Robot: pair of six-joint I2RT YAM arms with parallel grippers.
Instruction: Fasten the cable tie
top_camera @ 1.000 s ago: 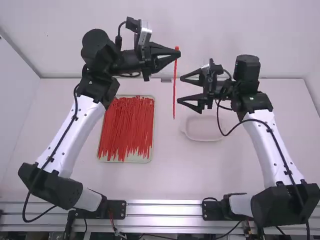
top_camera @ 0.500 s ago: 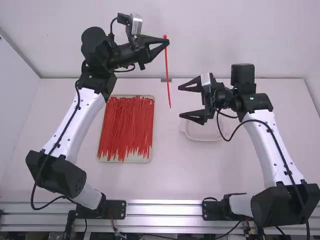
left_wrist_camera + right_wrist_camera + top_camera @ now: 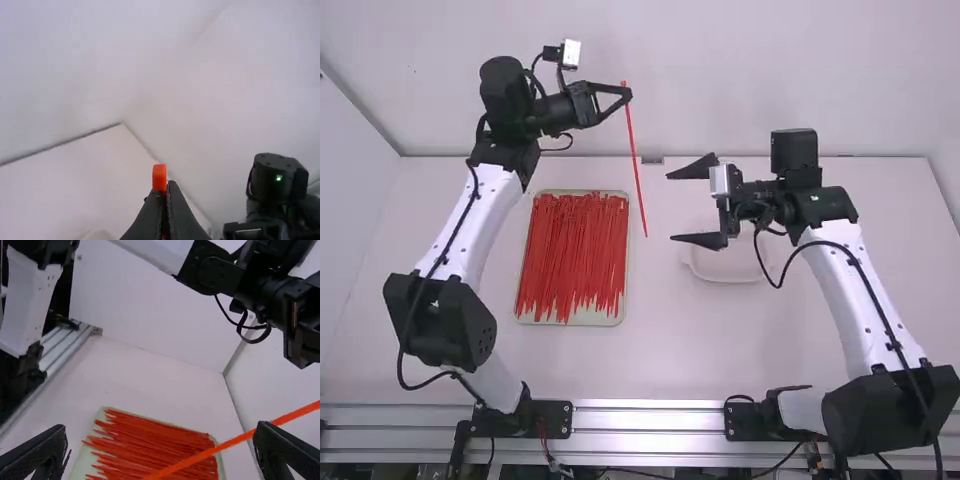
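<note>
Left gripper [image 3: 622, 93] pinches cable tie [image 3: 636, 165] at its top end; strap hangs tilted above bench [image 3: 770, 330]; right gripper [image 3: 690, 202] wide, near the tail; suggest grabbing the tail low, then feeding it squarely into the head.

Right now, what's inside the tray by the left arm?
A dense pile of red cable ties fills the tray; its pale rim and some bare floor at the front end show. Most of its floor is covered.
</note>
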